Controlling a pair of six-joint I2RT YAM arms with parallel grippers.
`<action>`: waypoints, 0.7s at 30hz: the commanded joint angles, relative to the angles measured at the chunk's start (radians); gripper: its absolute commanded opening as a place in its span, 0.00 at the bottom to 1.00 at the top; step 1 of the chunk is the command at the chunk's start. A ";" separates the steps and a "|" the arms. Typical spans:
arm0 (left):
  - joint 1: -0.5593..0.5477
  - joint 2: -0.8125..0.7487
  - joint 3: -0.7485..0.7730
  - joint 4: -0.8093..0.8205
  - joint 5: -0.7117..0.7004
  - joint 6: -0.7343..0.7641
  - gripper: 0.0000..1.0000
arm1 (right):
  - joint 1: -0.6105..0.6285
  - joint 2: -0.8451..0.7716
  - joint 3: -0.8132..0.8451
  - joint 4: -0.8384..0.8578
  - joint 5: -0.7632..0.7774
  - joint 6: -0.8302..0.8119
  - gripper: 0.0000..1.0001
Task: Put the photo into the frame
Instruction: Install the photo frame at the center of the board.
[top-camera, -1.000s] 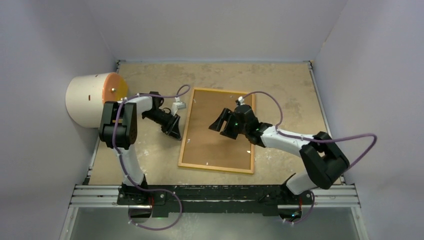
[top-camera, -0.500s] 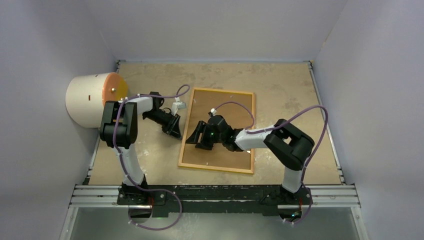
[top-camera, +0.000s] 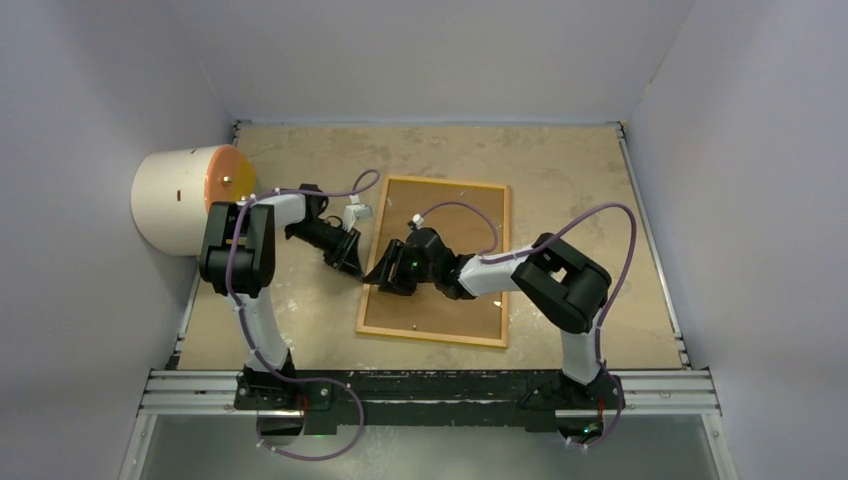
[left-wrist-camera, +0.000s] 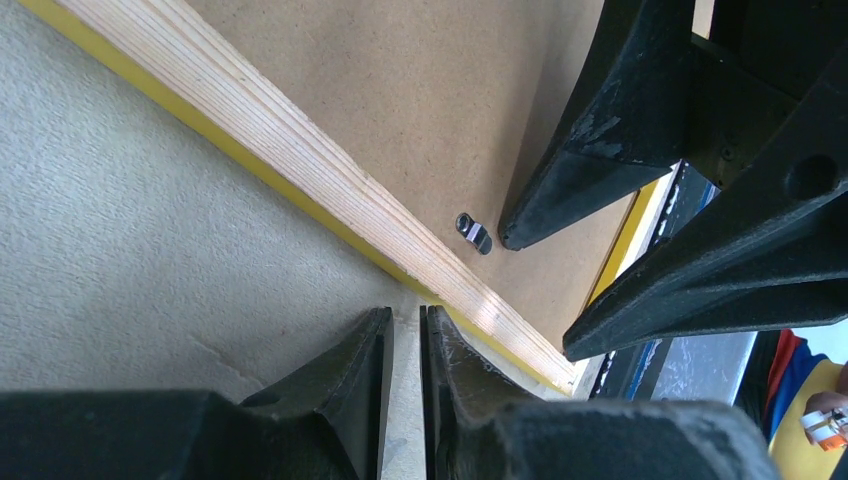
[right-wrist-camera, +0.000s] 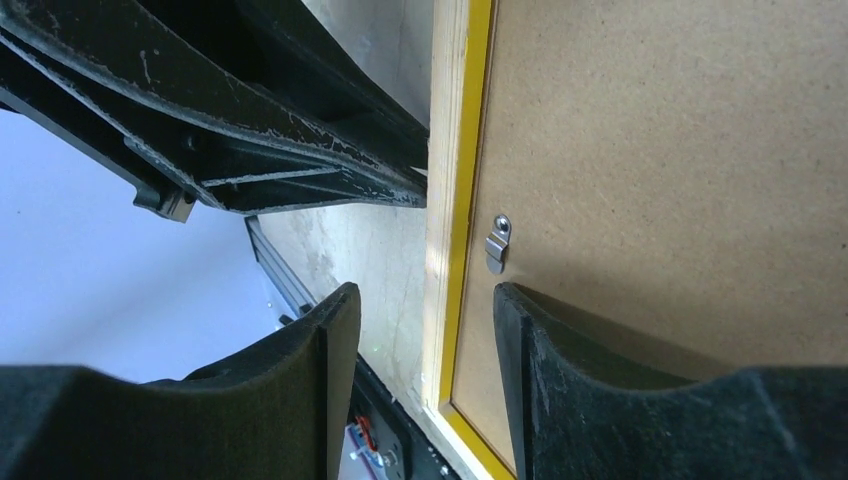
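Observation:
The frame (top-camera: 432, 335) lies back up on the table, its light wood rail (left-wrist-camera: 300, 165) edged in yellow. The plain brown backing board (top-camera: 455, 305) fills it. The photo is out of view. My left gripper (top-camera: 350, 263) is slightly open and empty, its tips (left-wrist-camera: 405, 315) low at the table just outside the frame's left rail. My right gripper (top-camera: 386, 274) is open and straddles that rail (right-wrist-camera: 455, 150), one finger over the table and one over the board (right-wrist-camera: 680, 150). A small metal clip (right-wrist-camera: 497, 243) sits on the board just ahead of the right gripper (right-wrist-camera: 425, 300).
A white cylinder with an orange face (top-camera: 185, 195) stands at the left wall. Grey walls close in the table on three sides. A metal rail (top-camera: 430, 392) runs along the near edge. The two grippers are close together at the frame's left rail.
My right gripper has swept left across the backing board, from the middle of the frame to its left rail. The left arm has not moved.

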 joint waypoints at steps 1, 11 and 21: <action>-0.001 -0.008 -0.012 0.019 0.002 0.009 0.19 | 0.003 0.022 0.028 -0.023 0.039 -0.025 0.54; -0.001 -0.017 -0.016 0.021 -0.009 0.014 0.18 | 0.002 0.038 0.040 -0.049 0.050 -0.034 0.49; -0.006 -0.026 -0.017 0.016 -0.017 0.025 0.18 | 0.002 0.074 0.079 -0.049 0.039 -0.039 0.47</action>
